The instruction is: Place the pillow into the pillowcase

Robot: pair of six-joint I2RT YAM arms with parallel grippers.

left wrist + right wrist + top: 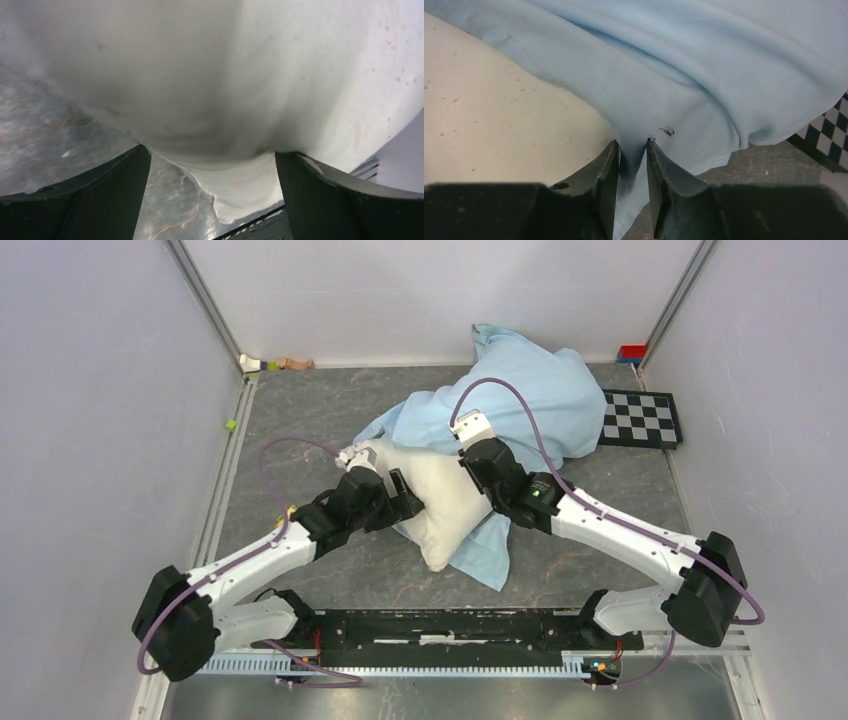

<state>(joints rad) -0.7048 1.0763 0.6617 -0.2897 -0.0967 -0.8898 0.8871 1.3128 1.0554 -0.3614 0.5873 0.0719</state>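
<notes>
Position of items: the pillow point(440, 505) lay on the middle of the desk point(320, 410), its near end bare and off-white. Its far end was covered by the pillowcase point(535, 400). The light-blue fabric was bunched toward the far wall, and a strip of it also showed from under the pillow's near right edge. I could not tell whether the covered end sat inside the opening or merely under the cloth.

Left hand point(212, 152): open wide. It was at the pillow's left side, with a drooping corner of the pillow hanging between my two fingers point(100, 195). Neither finger was clamped on it. From my wrist camera the pillow filled nearly the whole view above the fingers.

Right hand point(631, 142): closed on a fold of the pillowcase. The blue cloth ran down into the narrow gap between my fingers point(604, 170), right at the line where the fabric met the pillow's top surface. A small dark mark sat on the cloth just beside the fingertips.

Other items noted: a black-and-white checkered board point(640, 418) lay at the far right of the desk, with one edge tucked under the pillowcase.
</notes>
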